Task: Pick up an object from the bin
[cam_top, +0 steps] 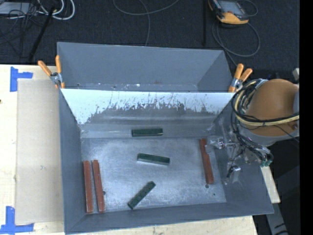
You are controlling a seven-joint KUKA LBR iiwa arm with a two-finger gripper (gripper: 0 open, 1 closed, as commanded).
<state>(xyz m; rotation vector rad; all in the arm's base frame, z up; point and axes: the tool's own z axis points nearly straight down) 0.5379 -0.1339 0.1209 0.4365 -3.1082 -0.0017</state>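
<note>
My gripper [233, 169] hangs at the bin's right side, above the sloping right wall. Just to its left, a long red-brown bar [206, 161] lies lengthwise along the foot of that wall, apart from the gripper. A dark green bar [153, 159] lies flat near the middle of the floor, well to the left of the gripper.
Another dark green bar [147, 132] lies at the foot of the back wall, and a third [141, 195] lies tilted near the front. Two red-brown bars [93, 186] lie side by side along the left wall. The arm's orange cover and cables sit over the right rim.
</note>
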